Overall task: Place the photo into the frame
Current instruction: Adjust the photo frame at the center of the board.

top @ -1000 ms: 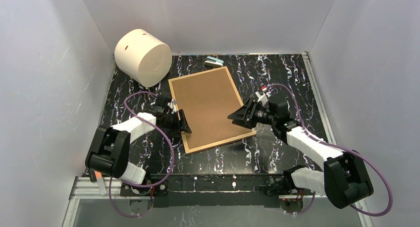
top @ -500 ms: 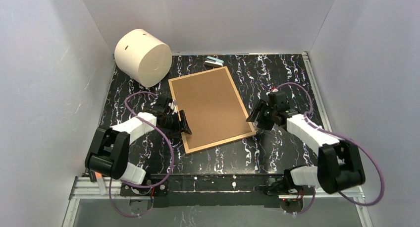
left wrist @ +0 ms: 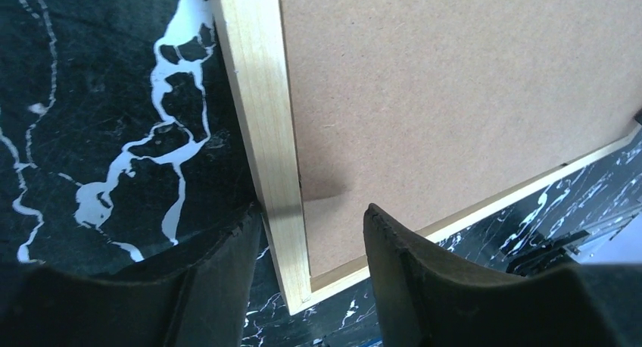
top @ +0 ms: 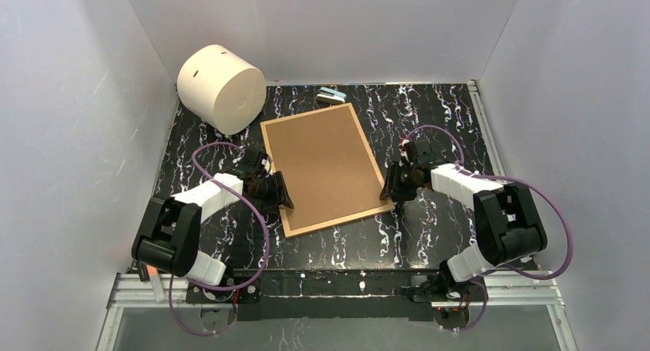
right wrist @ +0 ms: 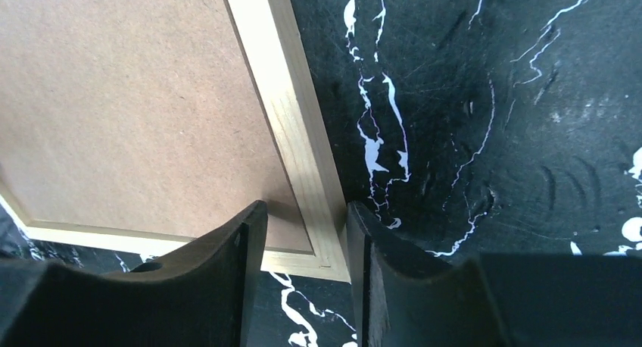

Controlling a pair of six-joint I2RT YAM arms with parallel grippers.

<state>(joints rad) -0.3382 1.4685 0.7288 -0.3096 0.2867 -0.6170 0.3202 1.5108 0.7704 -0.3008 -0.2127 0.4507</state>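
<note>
Flat on the black, white-veined tabletop (top: 429,129), near its middle: the frame (top: 326,167). Brown fibreboard back up, thin light-wood rails on all 4 sides. Turned slightly, far short end a little to the left.

At the frame's left long rail, close to the near-left corner: left gripper (top: 285,196), low, reaching in from the left. Astride the rail with 2 dark fingers: 1 (left wrist: 219,279) outside on the tabletop, right beside the rail's outer edge, the other (left wrist: 424,271) over the backing board, clearly apart from the rail's inner edge. Released, not clamped.

At the right long rail, just short of the near-right corner: right gripper (top: 389,184). Astride the wood too: 1 finger (right wrist: 401,286) against the outer edge on the table side, 1 (right wrist: 219,271) over the board, with only a thin strip of brown between it and the rail. Not pinching the rail, merely bracketing it.

In the far left corner, near the frame's far-left corner but apart from it: a cream-white cylinder (top: 221,88), tipped, round face with a small hole toward the frame. Just beyond the frame's far short rail: a small dark and pale-blue object (top: 331,96), too small to identify. Looping from each arm: a purple cable (top: 201,155).
</note>
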